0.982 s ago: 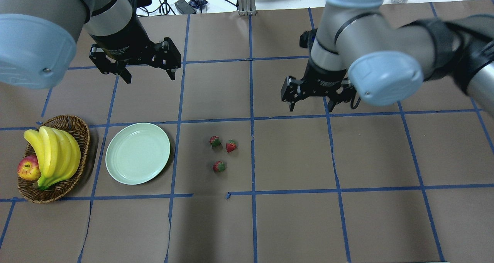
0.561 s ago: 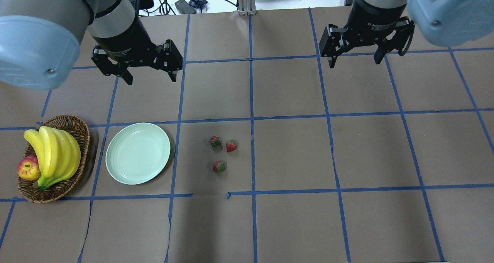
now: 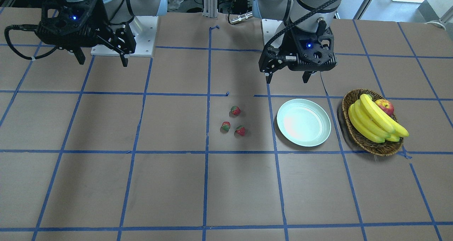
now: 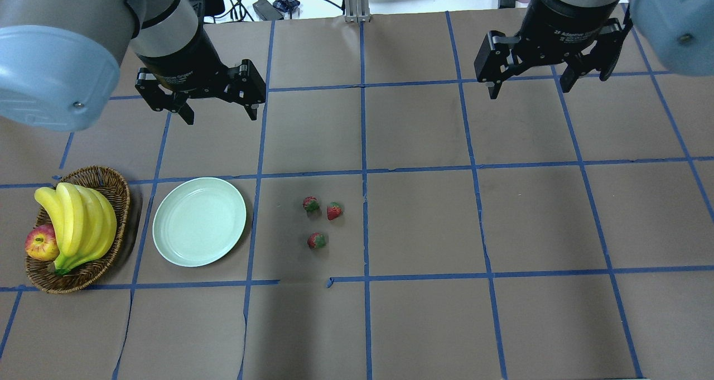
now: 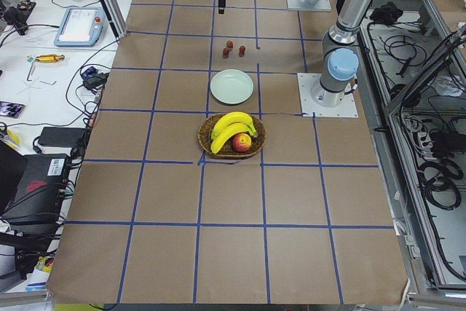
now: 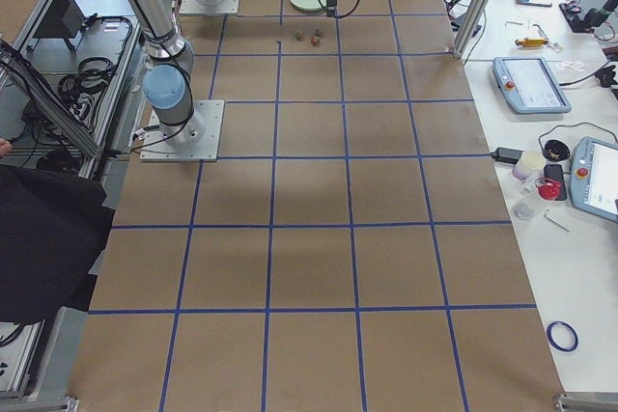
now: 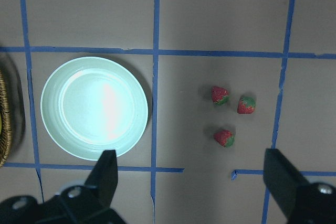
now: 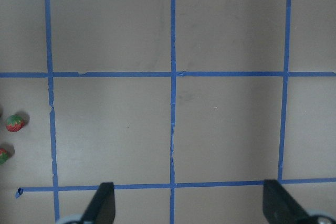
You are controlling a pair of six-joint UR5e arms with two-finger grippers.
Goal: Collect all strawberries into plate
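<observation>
Three small red strawberries (image 4: 310,203) (image 4: 334,211) (image 4: 316,240) lie close together on the brown table, right of the empty mint-green plate (image 4: 199,221). They also show in the front view (image 3: 235,110) and in the left wrist view (image 7: 224,138), beside the plate (image 7: 94,107). My left gripper (image 4: 220,115) hangs open and empty above the table, beyond the plate. My right gripper (image 4: 530,90) hangs open and empty at the far right, well away from the berries. Two berries show at the left edge of the right wrist view (image 8: 15,123).
A brown wicker basket (image 4: 106,179) with bananas (image 4: 78,224) and a red-yellow apple (image 4: 40,242) stands left of the plate. Blue tape lines grid the brown table cover. Cables and boxes lie beyond the table's far edge (image 4: 262,6).
My right gripper has swung from over the table's middle out to the far right and stayed open. My left gripper has stayed in place. The strawberries and plate have not moved.
</observation>
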